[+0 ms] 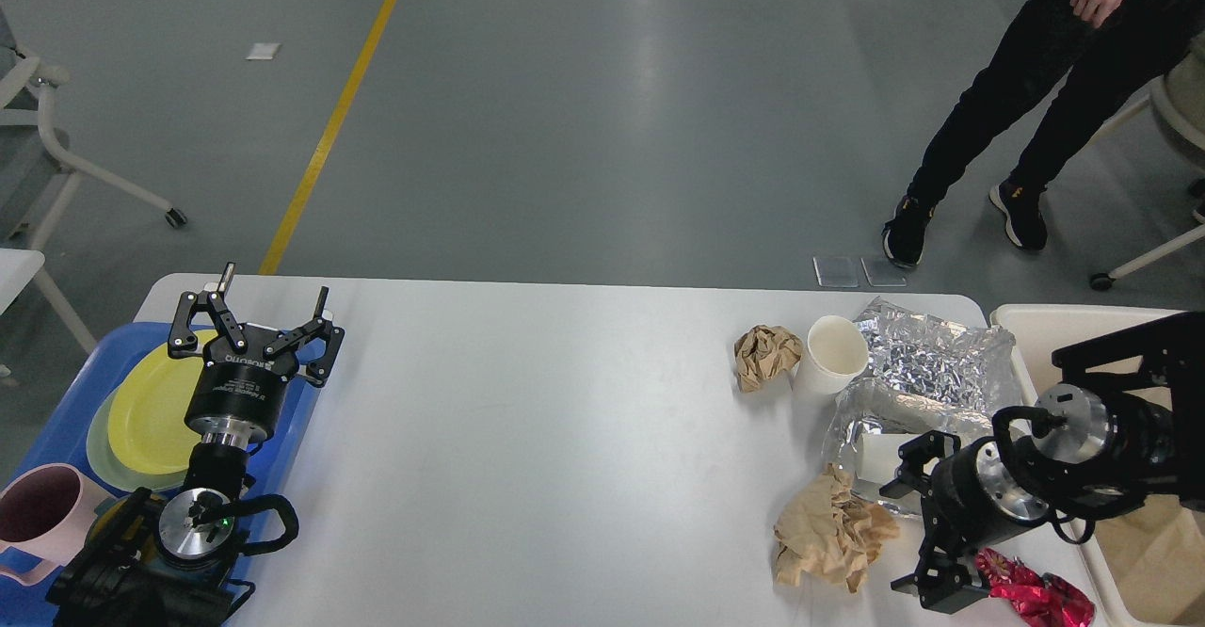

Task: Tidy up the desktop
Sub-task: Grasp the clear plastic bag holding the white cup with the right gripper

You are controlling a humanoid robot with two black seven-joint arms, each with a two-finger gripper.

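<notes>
The white desktop (565, 439) fills the lower view. At its right end lie a small brown paper ball (764, 354), an upright white paper cup (833, 354), crumpled foil sheets (932, 363), a white cup (877, 453) on its side, a larger brown paper wad (828, 533) and a crushed red can (1031, 597). My right gripper (908, 525) is open and low over the desktop, just right of the larger wad, between the lying cup and the can; it partly hides both. My left gripper (273, 290) is open and empty at the blue tray's right edge.
A blue tray (66, 420) at the left holds a yellow plate (151, 410) and a pink mug (42, 509). A cream-white bin (1036, 326) stands off the right end. A person (1026, 90) stands beyond the far right corner, near a chair (1144, 255).
</notes>
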